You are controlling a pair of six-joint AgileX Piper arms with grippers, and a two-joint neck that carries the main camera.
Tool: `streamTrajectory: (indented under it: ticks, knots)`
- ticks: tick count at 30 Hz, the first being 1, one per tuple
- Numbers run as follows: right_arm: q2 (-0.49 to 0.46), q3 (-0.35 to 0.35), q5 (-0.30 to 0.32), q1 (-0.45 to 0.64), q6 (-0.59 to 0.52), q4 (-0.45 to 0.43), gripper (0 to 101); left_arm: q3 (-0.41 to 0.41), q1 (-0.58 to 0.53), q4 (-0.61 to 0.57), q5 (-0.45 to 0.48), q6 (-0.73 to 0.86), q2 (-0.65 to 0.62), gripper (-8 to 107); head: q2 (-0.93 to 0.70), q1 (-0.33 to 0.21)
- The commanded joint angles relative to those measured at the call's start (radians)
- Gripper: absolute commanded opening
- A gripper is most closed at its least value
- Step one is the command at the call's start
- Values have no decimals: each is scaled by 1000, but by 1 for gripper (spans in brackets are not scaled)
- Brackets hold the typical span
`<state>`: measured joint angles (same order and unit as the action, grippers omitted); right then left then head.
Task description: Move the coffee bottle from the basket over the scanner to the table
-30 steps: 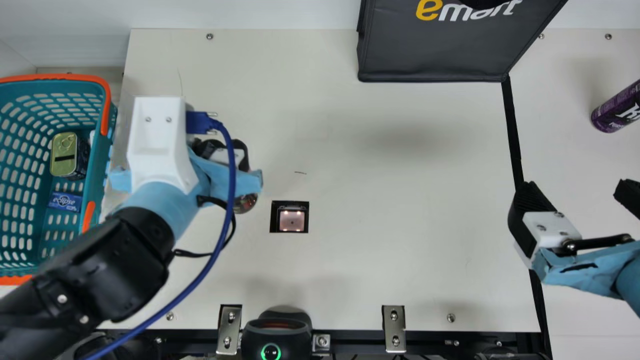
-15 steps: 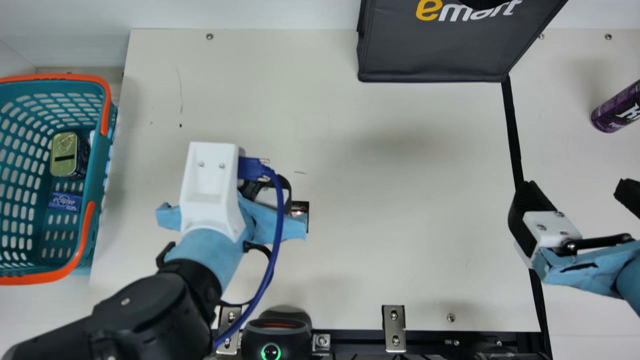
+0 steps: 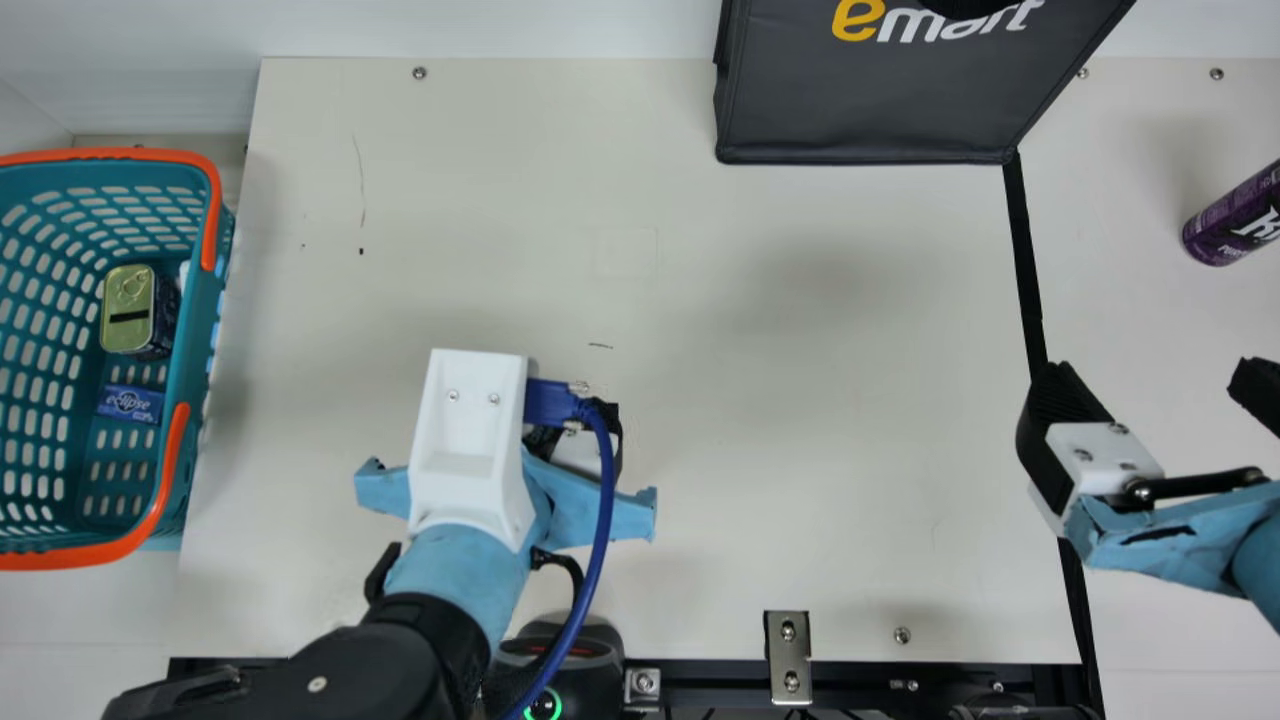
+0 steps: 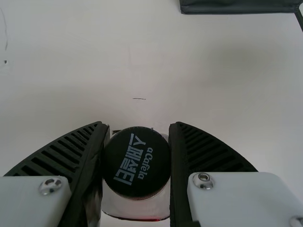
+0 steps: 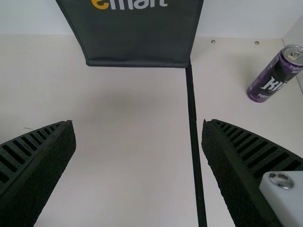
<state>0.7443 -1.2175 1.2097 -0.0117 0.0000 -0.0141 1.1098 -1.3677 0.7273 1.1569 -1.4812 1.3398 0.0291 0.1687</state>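
While carrying the coffee bottle (image 4: pixel 136 207) above the cream table (image 3: pixel 800 450), grips it with the left gripper (image 4: pixel 137 125), clamped on either side at the black cap (image 4: pixel 136 163). Appears to be in the scanning step, with a dark edge, apparently of the scanner (image 4: pixel 115 132), just behind the cap in the left wrist view. Gives no sure sign of a finished scan, but shows the grip well above the surface.

Waits at the robot's right, with the right gripper (image 5: pixel 138 122) spread wide and holding nothing. Stands well apart at the left, in the teal basket (image 3: pixel 200 300): a tin (image 3: pixel 128 310) and a small blue pack (image 3: pixel 130 403). Completes the far side with a dark bag (image 3: pixel 870 110) and, farther right, a purple can (image 3: pixel 1235 220).

Calls next, by the look of things, for a steady pass over the scanner, then for a move onto bare table beside it. Needs a straight, slow descent there, with the base flat before any loosening of the grip. Risks a topple if released tilted or too high, held as it is near the top. Asks nothing, most likely, of the right arm
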Motion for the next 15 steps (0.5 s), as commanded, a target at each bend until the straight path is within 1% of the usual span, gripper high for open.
streamTrajectory:
  ticks: [1, 8, 15]
  knots:
    - [0, 0, 0, 0, 0, 0, 95, -8, -10, 14, 7, -30, 5, -8, -2, -30]
    - [0, 0, 0, 0, 0, 0, 95, -55, -36, 96, 11, -136, 29, -8, -2, -30]
    - [0, 0, 0, 0, 0, 0, 95, -94, -21, 161, -17, -210, 53, -8, -2, -30]
